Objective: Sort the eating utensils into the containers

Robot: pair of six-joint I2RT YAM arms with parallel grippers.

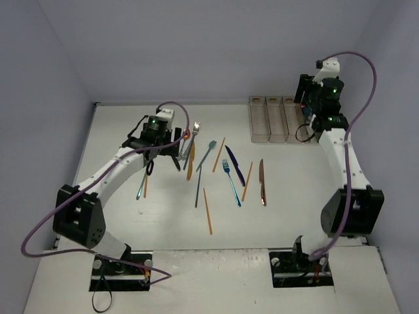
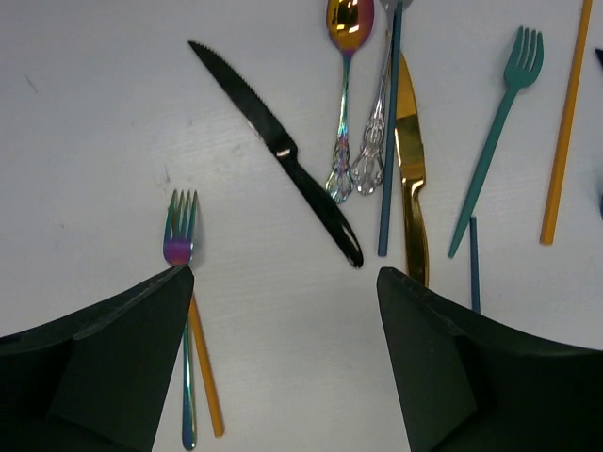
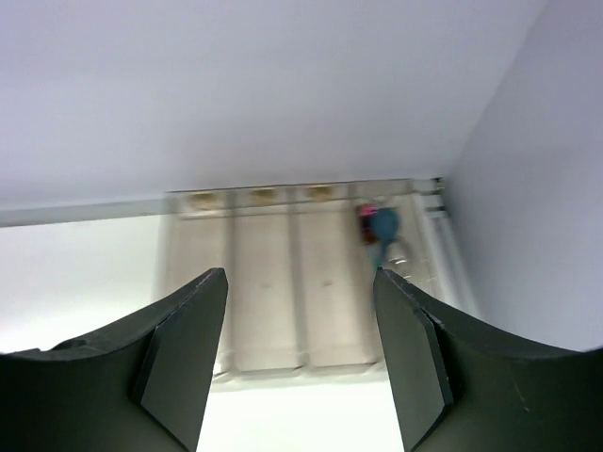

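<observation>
Utensils [image 1: 230, 182] lay scattered across the middle of the surface [image 1: 262, 229] in the overhead view, well apart from the containers [image 1: 275, 121] at the far right. The left pincer [image 1: 163, 163] hung over the left end of the scatter. The right pincer [image 1: 306, 116] stood by the containers, its jaws hard to read from there.

From the left wrist we saw the left pincer [image 2: 283, 358] spread wide and empty. A black knife [image 2: 278, 151] lay slantwise ahead of it, an iridescent fork [image 2: 179, 235] ran under one finger's edge, and a gold knife [image 2: 412, 179] reached the other. We judged these light, stiff and slick. Lying flat, they seemed best pinched across the handle, near its middle.

From the right wrist, the right pincer [image 3: 301, 358] was released, with nothing between its fingers. It was above the blurred containers [image 3: 283, 282], whose rightmost bin held a few pieces [image 3: 382, 231].
</observation>
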